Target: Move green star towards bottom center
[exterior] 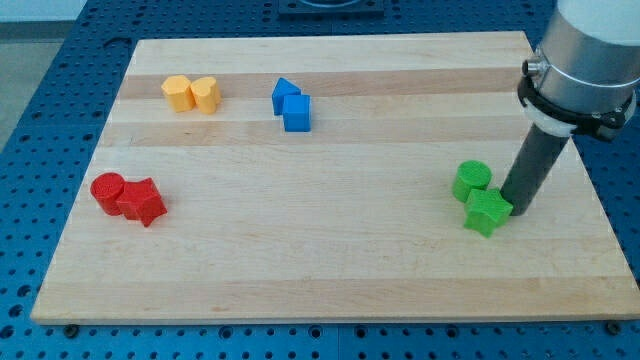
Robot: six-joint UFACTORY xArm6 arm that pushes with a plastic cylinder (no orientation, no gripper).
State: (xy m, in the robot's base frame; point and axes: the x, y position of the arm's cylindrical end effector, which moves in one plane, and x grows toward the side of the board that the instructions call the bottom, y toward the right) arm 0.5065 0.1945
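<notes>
The green star [487, 211] lies on the right part of the surface [330, 270], a little below mid-height in the view. My tip [515, 209] rests just beside it on the view's right, touching or all but touching the star's right edge; the dark rod rises from there up and to the right into the grey arm housing [588, 55]. There is no gripper on this arm, only the rod, so nothing opens or closes. A green cylinder [471, 181] stands just above and slightly left of the star, touching it.

No writing or label can be read on anything.

The surface is a pale wooden board with lengthwise grain, set on a blue perforated base [40, 110]. Near the top left sit two yellow blocks [191, 94] side by side; right of them two blue blocks [291, 105] touch, a cube with a wedge-like piece behind it. At the left, a red cylinder [108, 192] touches a red star [143, 202].
</notes>
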